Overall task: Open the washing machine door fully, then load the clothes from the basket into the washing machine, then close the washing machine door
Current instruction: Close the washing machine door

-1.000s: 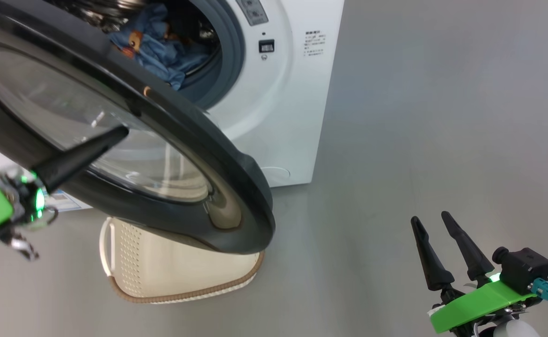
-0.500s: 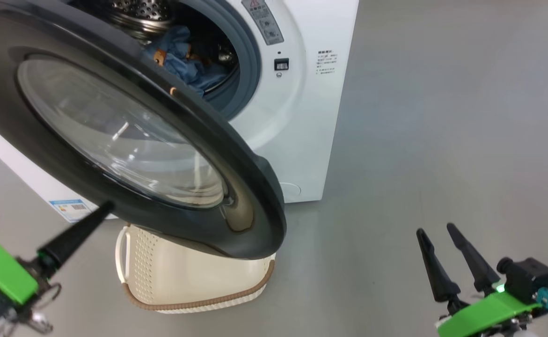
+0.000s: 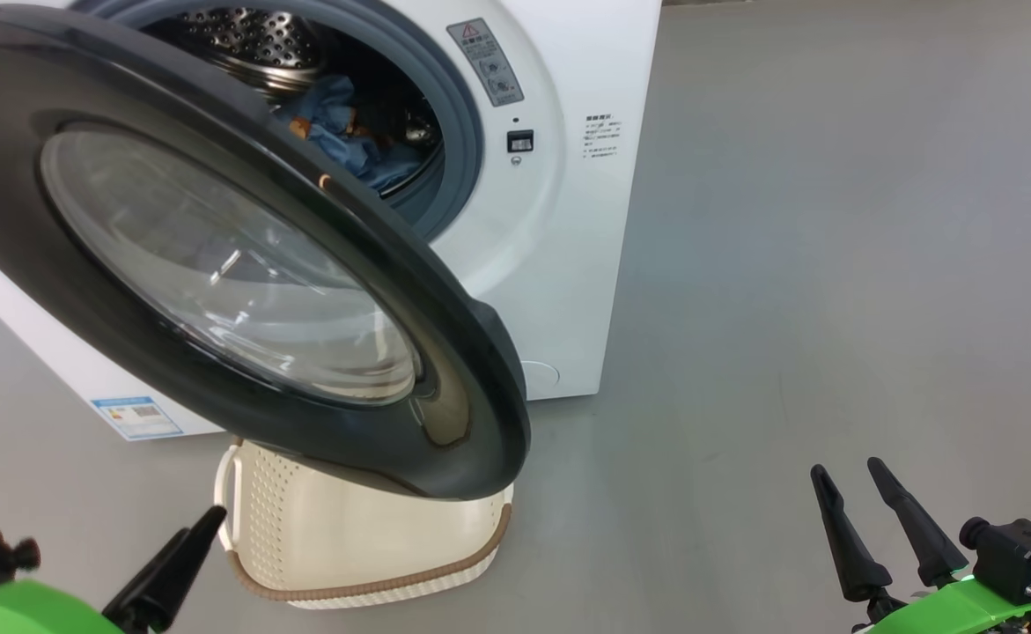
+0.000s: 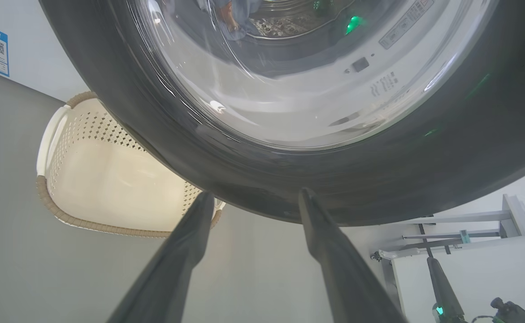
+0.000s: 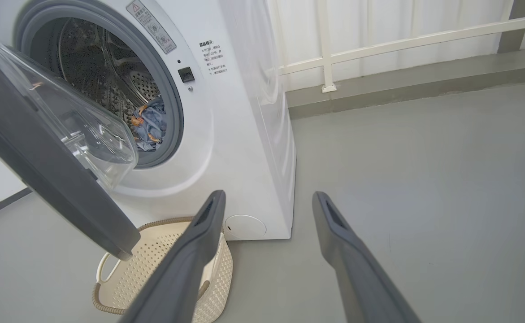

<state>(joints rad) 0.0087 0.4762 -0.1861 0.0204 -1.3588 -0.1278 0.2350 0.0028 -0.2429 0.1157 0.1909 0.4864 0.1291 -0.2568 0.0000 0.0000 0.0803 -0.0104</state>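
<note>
Left gripper (image 4: 255,194) has backed off the washing machine door (image 3: 480,387), jaws spread; right gripper (image 3: 848,468) idle, also released. Clothes (image 3: 330,97) in drum (image 3: 251,44), basket (image 3: 374,586) looks empty; door needs another closing push.

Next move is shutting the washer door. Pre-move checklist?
1. Clothes inside the washing machine: ok, blue fabric lies in the drum.
2. Basket emptied: ok for the part in view; the rest is hidden under the door.
3. Fabric clear of the grey seal: cannot tell, the door hides the lower rim.
4. Left gripper: ok, jaws open, nothing held.
5. Right gripper: ok, jaws open, empty, well off to the side of the machine.
6. Washing machine door shut: not ok, it hangs part open above the basket.
</note>
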